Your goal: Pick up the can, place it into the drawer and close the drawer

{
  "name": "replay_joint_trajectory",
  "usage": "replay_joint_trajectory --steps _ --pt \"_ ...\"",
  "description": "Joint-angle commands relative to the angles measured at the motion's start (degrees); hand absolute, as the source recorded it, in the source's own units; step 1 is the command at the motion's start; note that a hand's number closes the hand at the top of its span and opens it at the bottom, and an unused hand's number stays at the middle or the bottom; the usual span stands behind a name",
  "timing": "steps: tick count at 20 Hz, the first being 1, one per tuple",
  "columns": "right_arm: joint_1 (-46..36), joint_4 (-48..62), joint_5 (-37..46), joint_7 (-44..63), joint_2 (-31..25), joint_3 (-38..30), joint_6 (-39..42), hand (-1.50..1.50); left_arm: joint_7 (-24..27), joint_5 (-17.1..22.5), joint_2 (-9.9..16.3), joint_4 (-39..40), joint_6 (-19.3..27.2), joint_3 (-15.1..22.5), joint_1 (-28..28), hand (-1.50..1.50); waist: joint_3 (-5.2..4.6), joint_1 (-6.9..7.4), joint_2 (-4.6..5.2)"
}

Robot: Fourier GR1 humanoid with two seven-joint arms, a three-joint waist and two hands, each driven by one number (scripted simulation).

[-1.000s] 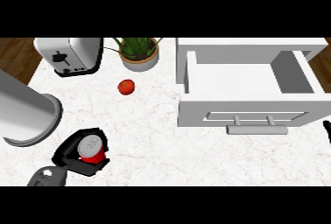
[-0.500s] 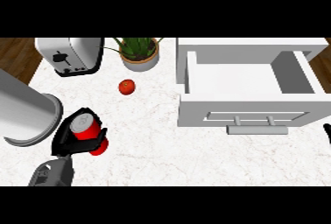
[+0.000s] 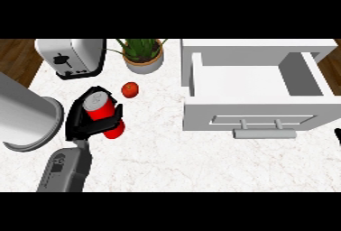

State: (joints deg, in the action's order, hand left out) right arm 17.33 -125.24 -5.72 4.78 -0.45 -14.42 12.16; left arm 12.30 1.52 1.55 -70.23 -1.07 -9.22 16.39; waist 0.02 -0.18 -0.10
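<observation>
Over the white marbled tabletop (image 3: 200,158) we are lifting the red can (image 3: 100,108), our left robot hand (image 3: 90,119) curled around it and risen toward the tomato (image 3: 130,89) since a moment ago, so carrying it rightward to the open drawer (image 3: 256,83) comes next, we judge.

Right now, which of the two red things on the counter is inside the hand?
The red can, with its silver top: the left hand curls round it. The small round red fruit lies apart, untouched, nearer the potted plant.
</observation>
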Motion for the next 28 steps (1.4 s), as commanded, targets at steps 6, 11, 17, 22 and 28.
replay_joint_trajectory --steps 6,11,17,22,28 --pt "3.7 -2.9 -3.1 -0.4 -0.3 -2.1 2.6 -1.5 -14.8 -1.8 -1.2 -12.1 5.7 6.7 7.3 1.5 0.0 -0.21 -0.04" --pt "3.7 -3.2 -1.1 -1.2 0.4 0.1 0.3 -1.5 -20.9 -1.1 -1.5 -11.0 15.1 16.3 14.4 1.5 -0.01 -0.57 0.02" --pt "1.5 -2.1 -3.6 -0.1 -1.3 -4.3 1.5 -1.5 -24.3 -2.4 -1.5 -7.3 20.1 18.8 24.6 1.5 0.0 -0.6 0.1" --pt "2.1 -1.9 -2.0 -0.8 -0.4 -3.2 1.6 -1.5 -28.3 -1.8 -1.5 -0.8 23.5 18.7 36.9 1.5 0.01 -0.87 0.16" --pt "-0.6 -0.5 0.7 1.0 0.4 0.0 -1.5 -1.5 -30.2 1.7 -1.5 8.9 29.3 20.6 48.8 1.5 0.01 -1.29 0.27"
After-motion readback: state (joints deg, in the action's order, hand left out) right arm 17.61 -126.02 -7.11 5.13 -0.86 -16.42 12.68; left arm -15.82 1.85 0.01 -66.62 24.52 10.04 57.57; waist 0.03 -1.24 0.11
